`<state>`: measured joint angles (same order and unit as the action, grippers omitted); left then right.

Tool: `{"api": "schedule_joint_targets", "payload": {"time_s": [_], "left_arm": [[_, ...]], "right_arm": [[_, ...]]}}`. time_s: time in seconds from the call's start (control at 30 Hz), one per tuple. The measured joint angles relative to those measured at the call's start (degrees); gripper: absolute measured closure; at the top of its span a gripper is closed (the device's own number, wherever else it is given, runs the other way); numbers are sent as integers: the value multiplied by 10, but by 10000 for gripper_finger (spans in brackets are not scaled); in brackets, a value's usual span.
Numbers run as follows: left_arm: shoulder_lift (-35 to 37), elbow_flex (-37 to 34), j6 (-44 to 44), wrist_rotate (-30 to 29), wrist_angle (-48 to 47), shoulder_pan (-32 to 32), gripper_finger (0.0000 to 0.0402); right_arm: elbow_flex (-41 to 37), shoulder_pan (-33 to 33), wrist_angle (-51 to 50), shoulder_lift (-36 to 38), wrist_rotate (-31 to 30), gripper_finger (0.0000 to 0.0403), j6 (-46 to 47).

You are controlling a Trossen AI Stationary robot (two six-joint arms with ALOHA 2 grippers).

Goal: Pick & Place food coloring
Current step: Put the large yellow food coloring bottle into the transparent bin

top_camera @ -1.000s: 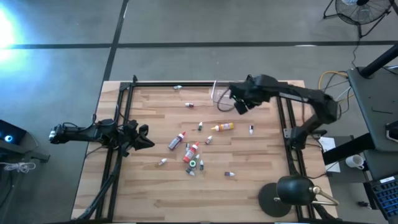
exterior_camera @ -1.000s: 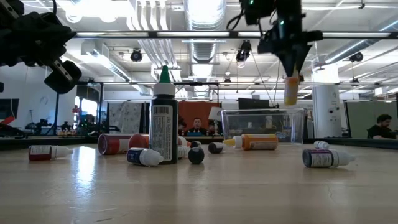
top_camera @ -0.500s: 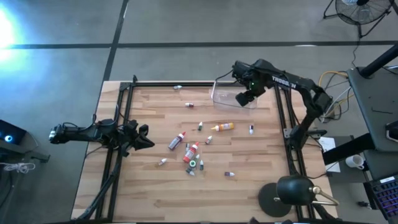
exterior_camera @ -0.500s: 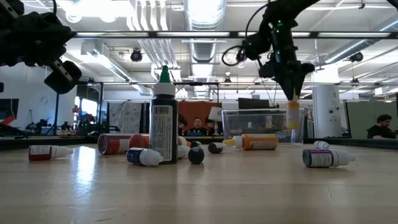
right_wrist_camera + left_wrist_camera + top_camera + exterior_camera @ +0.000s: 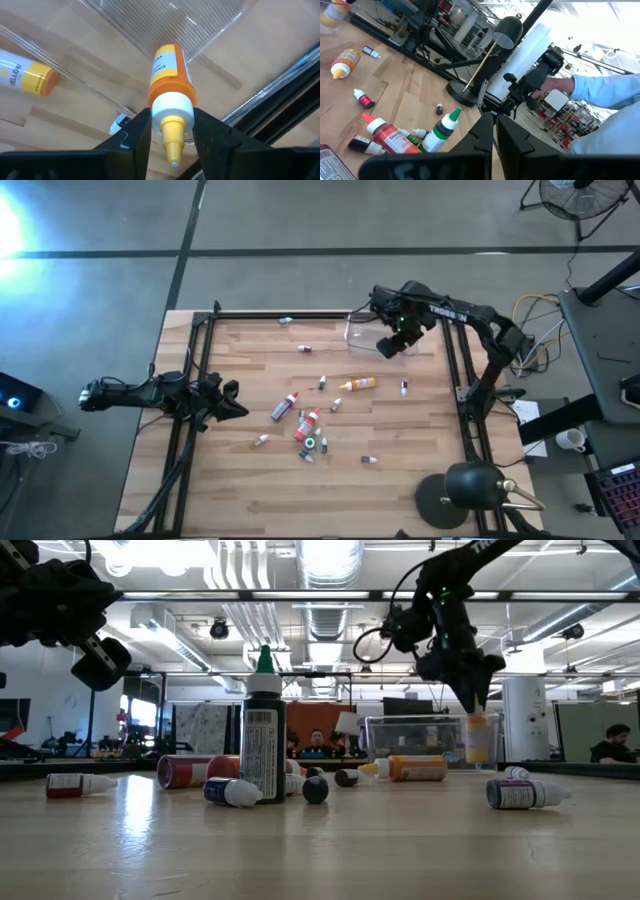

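My right gripper (image 5: 390,344) points down over the clear plastic box (image 5: 362,330) at the table's far right, shut on an orange food coloring bottle (image 5: 169,67) with a white collar and yellow tip. In the low view the bottle (image 5: 477,738) hangs inside the box (image 5: 420,740). Several more food coloring bottles (image 5: 305,427) lie on their sides mid-table. One black bottle with a green cap (image 5: 263,730) stands upright. My left gripper (image 5: 236,403) waits shut at the table's left edge, holding nothing. My right gripper pinches the bottle's white cap collar (image 5: 171,109) between its two fingers (image 5: 136,131), from above and pointing down. The bottle hangs upright below the fingers, cap up, its body within the box walls. I cannot tell whether its base touches the box floor.
An orange-yellow bottle (image 5: 358,384) and a tiny bottle (image 5: 403,388) lie just near of the box. A black lamp (image 5: 462,492) stands at the near right corner. Black frame rails (image 5: 452,370) run along the table's sides. People sit in the room beyond the table.
My right gripper has gone down over the box and turned until it points straight down. The orange bottle has come down with it, from well above the box rim to inside the walls, staying upright.
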<state>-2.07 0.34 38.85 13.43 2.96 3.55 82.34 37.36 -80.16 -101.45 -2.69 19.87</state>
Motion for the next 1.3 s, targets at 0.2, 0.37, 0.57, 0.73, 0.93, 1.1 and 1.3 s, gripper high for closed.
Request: {"api": "schedule_joint_targets", "payload": {"time_s": [0.2, 0.37, 0.57, 0.73, 0.93, 1.1, 1.3], "left_arm": [[0, 0, 0, 0, 0, 0, 402], [0, 0, 0, 0, 0, 0, 402], [0, 0, 0, 0, 0, 0, 402], [0, 0, 0, 0, 0, 0, 402], [0, 0, 0, 0, 0, 0, 402], [0, 0, 0, 0, 0, 0, 402], [0, 0, 0, 0, 0, 0, 402]], "right_arm": [[-7, -1, -1, -4, 1, 280, -6], [-16, -1, -1, -4, 1, 276, -10], [-35, -1, -2, -4, 2, 248, -22], [-38, -1, -1, -4, -2, 227, -27], [-27, -1, 0, 10, -21, 213, -36], [-16, -1, 0, 43, -43, 205, -36], [-13, -40, 49, 88, -36, 200, -103]]}}
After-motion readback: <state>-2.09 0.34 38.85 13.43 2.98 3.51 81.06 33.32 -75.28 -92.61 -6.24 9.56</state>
